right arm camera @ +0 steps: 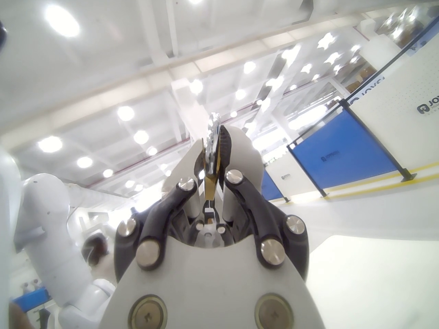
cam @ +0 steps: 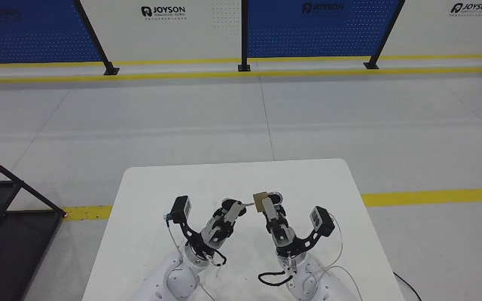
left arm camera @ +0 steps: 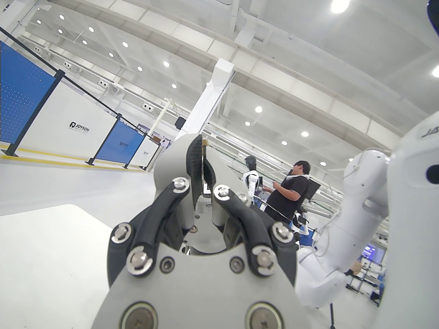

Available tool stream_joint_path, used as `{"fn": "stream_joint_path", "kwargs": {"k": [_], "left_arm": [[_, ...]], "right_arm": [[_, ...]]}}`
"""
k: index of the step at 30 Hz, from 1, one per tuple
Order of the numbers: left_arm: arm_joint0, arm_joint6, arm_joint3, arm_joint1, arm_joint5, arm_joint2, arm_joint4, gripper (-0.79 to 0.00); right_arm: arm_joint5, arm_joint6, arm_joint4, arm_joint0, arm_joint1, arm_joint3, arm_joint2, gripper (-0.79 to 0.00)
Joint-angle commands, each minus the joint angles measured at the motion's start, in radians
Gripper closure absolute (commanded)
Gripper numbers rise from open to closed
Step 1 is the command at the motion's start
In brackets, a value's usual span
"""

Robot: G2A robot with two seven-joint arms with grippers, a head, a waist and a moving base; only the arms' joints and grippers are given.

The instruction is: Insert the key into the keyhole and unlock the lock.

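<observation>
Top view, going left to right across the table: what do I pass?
From the left: left arm's wrist camera → left gripper → brass padlock → right arm's wrist camera.

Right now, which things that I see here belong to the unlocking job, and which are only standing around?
For the job:
lock, held by the right claw
what looks like the key, pinched in the left claw

Just around:
white table
barrier panels
yellow floor line
</observation>
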Motion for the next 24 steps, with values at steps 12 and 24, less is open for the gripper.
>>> {"fn": "stream_joint_path", "kwargs": {"k": [12,24], "left_arm": [[0.002,-0.026,-0.009,-0.008,0.017,0.001,-0.018,0.0],[0.004,-0.027,0.0,-0.015,0.006,0.0,-0.016,0.0]], "right_arm": [[0.0,0.0,0.0,0.0,0.0,0.0,0.0,0.0],[0.0,0.0,0.0,0.0,0.0,0.0,0.0,0.0]]}}
